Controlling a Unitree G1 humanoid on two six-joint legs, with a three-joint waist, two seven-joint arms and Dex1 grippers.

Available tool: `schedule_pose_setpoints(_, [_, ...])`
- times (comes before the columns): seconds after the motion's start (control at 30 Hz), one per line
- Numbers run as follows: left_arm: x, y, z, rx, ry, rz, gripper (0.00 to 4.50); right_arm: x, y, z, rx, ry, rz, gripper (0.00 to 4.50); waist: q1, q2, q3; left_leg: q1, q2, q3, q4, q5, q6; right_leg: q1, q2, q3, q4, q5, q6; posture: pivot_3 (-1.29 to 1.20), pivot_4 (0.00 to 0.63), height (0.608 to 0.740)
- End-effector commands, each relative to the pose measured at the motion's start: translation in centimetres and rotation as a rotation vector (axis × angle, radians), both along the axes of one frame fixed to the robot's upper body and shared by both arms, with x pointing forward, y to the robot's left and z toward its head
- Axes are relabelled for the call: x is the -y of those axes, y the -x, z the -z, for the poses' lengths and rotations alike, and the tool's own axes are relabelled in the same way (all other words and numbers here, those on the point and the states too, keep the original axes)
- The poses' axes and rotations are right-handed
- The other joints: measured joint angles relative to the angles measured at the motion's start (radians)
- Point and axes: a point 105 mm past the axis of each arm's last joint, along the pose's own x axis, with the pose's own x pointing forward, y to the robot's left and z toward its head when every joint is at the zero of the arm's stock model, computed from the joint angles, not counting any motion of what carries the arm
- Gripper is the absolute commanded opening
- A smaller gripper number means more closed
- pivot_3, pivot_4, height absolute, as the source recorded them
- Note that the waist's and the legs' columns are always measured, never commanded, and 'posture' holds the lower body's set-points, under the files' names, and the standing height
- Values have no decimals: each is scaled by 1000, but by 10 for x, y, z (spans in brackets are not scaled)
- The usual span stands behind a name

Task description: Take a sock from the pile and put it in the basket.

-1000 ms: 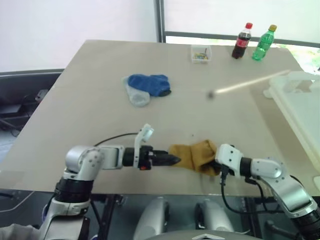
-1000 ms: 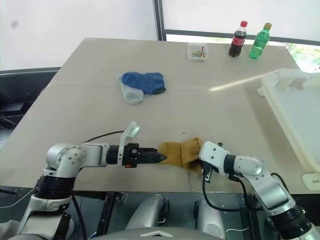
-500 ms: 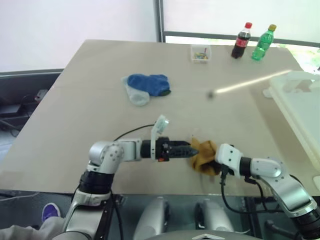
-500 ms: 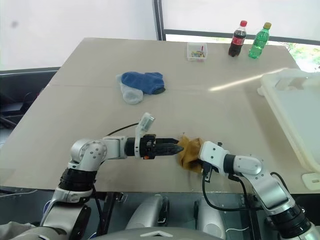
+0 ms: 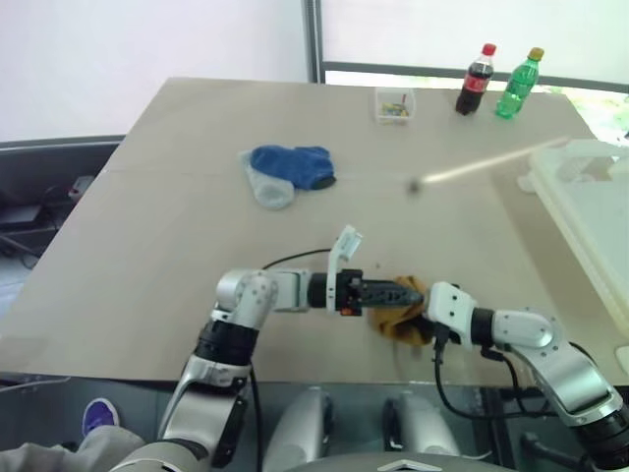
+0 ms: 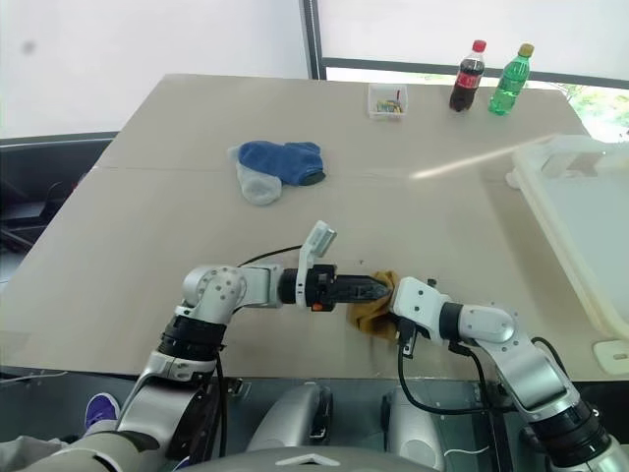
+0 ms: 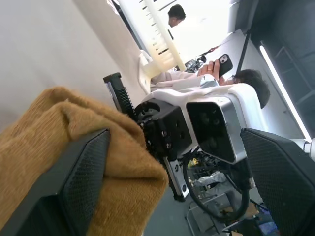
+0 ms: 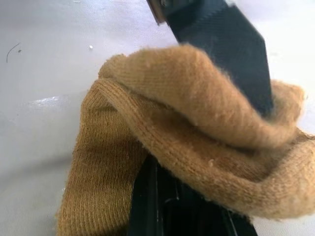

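**Mustard sock bunched between two grippers at the table's near edge**

A wide beige table (image 5: pixel 197 197) stands before bright windows, with a white wall to the left. On the near part of it, around 6 o'clock from the table's middle, lies a mustard-yellow sock (image 5: pixel 401 320), thick-knit and fuzzy, crumpled into a folded lump with its ribbed cuff doubled over.

The right gripper (image 5: pixel 425 317) is clenched on the sock from the 3 o'clock side; the right wrist view shows the cloth (image 8: pixel 162 142) draped over its closed black fingers. The left gripper (image 5: pixel 408 292) reaches in level from 9 o'clock with its fingers spread wide, one finger (image 7: pixel 74 182) pressed against the sock's fold and the other standing clear of it.

The pile (image 5: pixel 287 173) sits well apart, at about 11 o'clock from the sock: blue socks heaped over a pale white-grey one.

The basket (image 5: pixel 590 206), white plastic with a thick rim, lies at the table's 3 o'clock edge.

At the far edge, near 1 o'clock, stand a small clear box (image 5: pixel 395 105) of coloured bits, a cola bottle (image 5: pixel 477 82) and a green bottle (image 5: pixel 518 85).
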Motion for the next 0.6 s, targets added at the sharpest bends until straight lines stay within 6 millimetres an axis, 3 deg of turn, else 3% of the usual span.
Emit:
schedule_pose_setpoints(0.03, [5,0,-5,23,13,24,4480,0,6,10,-42,28,1,0,1,0,0,0,0,0,0,0,0,0,0,0,0,0,0,0,150,729])
schedule_pose_setpoints(0.2, [13,-5,7,2,-31,9,4480,-2,6,-4,-2,33,-12,0,2,0,0,0,0,0,0,0,0,0,0,0,0,0,0,0,150,729])
schedule_pose_setpoints(0.43, [22,-8,4,14,-11,25,4480,0,5,-33,48,49,-30,0,5,0,2,-2,-1,0,0,0,0,-1,-1,-1,-1,0,0,0,150,729])
schedule_pose_setpoints(0.6, [21,-8,-3,26,31,30,4480,2,8,-40,48,63,-27,0,5,0,3,-3,-1,0,0,0,0,-2,-1,-1,-1,0,1,0,150,729])
